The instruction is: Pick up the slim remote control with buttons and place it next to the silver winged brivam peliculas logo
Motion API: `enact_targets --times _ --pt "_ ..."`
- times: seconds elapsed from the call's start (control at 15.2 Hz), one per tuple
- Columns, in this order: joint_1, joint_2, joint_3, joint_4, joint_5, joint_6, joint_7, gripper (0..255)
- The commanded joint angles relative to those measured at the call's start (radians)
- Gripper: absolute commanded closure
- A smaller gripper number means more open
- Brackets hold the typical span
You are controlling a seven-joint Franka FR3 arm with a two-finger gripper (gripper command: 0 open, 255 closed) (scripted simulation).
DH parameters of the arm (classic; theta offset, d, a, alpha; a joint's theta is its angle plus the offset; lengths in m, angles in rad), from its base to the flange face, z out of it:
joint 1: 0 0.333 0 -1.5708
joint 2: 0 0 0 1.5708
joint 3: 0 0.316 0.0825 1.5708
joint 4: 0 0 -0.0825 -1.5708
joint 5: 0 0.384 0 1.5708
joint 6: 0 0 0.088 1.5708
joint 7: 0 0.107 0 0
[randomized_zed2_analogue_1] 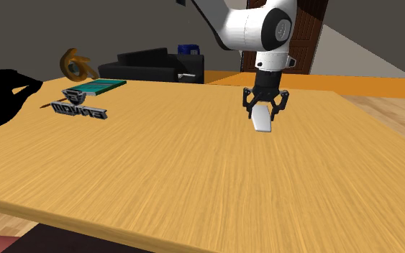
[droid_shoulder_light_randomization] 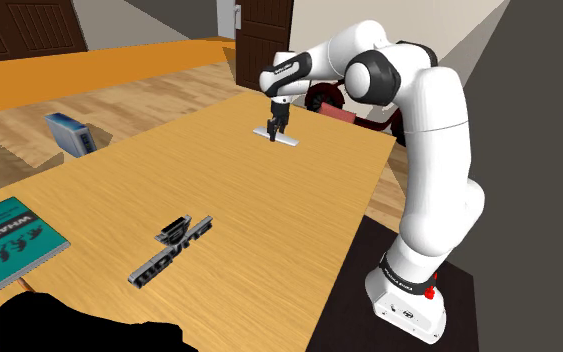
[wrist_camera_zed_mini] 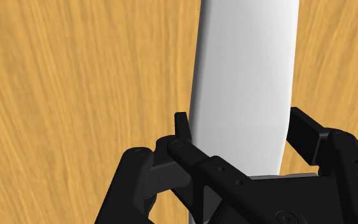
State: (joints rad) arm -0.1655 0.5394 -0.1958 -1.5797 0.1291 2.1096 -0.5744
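Note:
The slim remote (droid_shoulder_light_randomization: 281, 138) is drawn plain white, with no buttons visible, and lies lengthwise on the wooden table (droid_shoulder_light_randomization: 269, 220) near its far end. My black gripper (droid_shoulder_light_randomization: 277, 124) comes straight down on it. Both fingers press the remote's long sides (wrist_camera_zed_mini: 247, 76), so the gripper (wrist_camera_zed_mini: 244, 137) is shut on it. From across the table, the remote (randomized_zed2_analogue_1: 263, 118) pokes out below the gripper (randomized_zed2_analogue_1: 265, 108); I cannot tell whether it still touches the wood. The dark grey winged logo (droid_shoulder_light_randomization: 172, 248) lies far off toward the table's other end, and is seen again (randomized_zed2_analogue_1: 84, 104) beside a book.
A teal book (droid_shoulder_light_randomization: 9, 245) lies at the table's corner beyond the logo. A blue-grey box (droid_shoulder_light_randomization: 69, 133) stands off the table's edge at the shoulder view's left. A brown swirl ornament (randomized_zed2_analogue_1: 77, 65) and a black sofa (randomized_zed2_analogue_1: 150, 65) stand behind. A black area (droid_shoulder_light_randomization: 59, 325) covers the near corner.

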Motion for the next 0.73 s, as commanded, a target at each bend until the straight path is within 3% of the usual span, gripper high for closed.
enact_targets --times 0.0,0.66 --pt "0.000 -0.008 -0.001 0.008 -0.002 -0.016 0.001 255" --pt "0.002 -0.055 -0.008 0.073 -0.015 -0.127 0.010 255"
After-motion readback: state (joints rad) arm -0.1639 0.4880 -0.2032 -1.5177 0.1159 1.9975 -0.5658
